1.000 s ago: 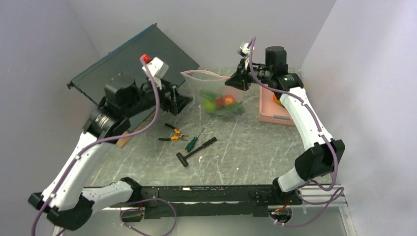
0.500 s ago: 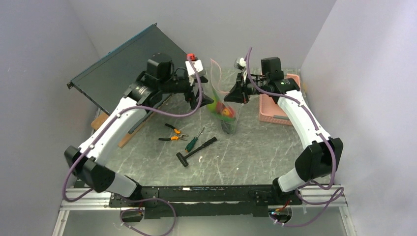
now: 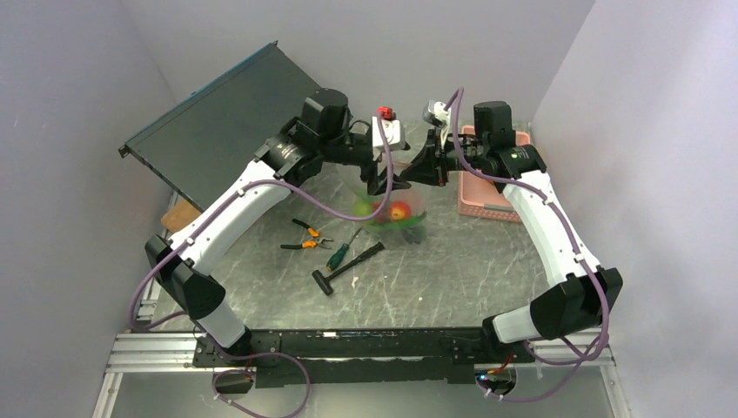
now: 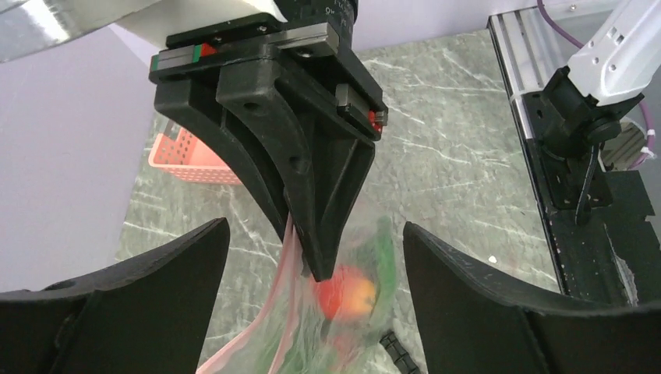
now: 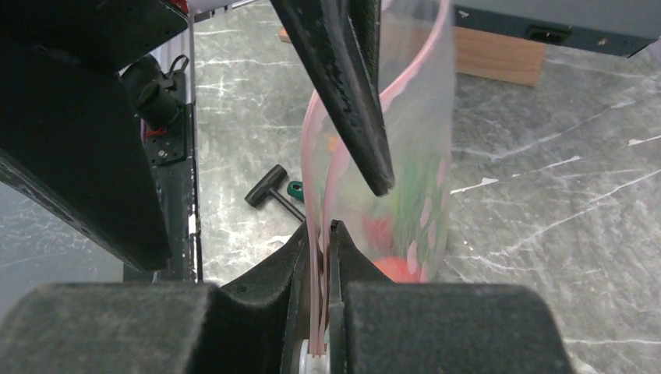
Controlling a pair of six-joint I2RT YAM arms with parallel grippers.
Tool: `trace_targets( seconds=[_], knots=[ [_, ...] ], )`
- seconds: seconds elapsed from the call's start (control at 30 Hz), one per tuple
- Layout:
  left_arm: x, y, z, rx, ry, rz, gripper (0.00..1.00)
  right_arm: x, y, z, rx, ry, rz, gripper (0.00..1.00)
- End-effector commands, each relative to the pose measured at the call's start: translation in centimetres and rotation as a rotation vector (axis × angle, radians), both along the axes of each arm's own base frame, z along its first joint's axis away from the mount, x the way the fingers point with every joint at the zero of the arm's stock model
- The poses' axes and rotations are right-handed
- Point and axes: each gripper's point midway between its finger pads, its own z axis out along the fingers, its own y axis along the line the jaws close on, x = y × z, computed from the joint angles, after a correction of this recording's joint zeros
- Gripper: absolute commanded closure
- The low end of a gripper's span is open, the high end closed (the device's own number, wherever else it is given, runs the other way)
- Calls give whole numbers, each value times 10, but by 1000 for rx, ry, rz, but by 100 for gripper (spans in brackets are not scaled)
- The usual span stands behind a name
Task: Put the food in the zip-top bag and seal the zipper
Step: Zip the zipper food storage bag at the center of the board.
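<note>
Left arm [image 3: 261, 187] swung right, up to zip-top bag [image 3: 402, 216] hanging above mid-far tabletop [image 3: 461, 261] | right jaws clenched on zipper [image 4: 277, 273]; left jaws released, straddling bag | limp, slippery film weighted by food [image 4: 347, 290]: pinch stiffer zipper

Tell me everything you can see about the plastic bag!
The bag is clear, crinkly plastic with a pale pink strip along its mouth. It hangs upright over the middle of the table, mouth edge up. The right hand pinches the pink strip shut. The left hand is open, with a finger on either side of the bag's top. Inside sit a red-orange toy fruit and some green pieces. Whether the bottom rests on the table is unclear.
</note>
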Motion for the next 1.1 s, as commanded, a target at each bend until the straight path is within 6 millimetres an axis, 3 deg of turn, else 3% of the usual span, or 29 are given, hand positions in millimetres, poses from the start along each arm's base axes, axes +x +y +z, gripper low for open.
trace_targets(
  seconds=[0.0,0.17,0.4,0.57,0.67,0.77,0.8,0.97,1.07],
  knots=[
    [11,-2,-4,44,-34,19,17,-9,1,21,25,-76,50,100],
    [8,5,-24,113,33,19,31,-13,-1,21,22,-91,45,100],
    [8,9,-33,125,83,4,44,-15,-1,22,22,-89,46,100],
    [11,10,-35,146,100,17,69,-12,-5,23,7,-107,-4,99],
    [18,15,-36,151,101,74,93,2,-13,21,-8,-133,-135,70],
    [23,20,-32,115,101,140,100,9,-23,23,17,-155,-269,41],
    [21,20,-30,96,100,141,100,10,-26,18,27,-147,-309,36],
    [7,22,-13,-3,77,122,100,-11,-25,13,157,-137,-273,31],
    [0,23,-5,-37,87,108,100,-19,-25,21,246,-141,-219,39]
  ],
)
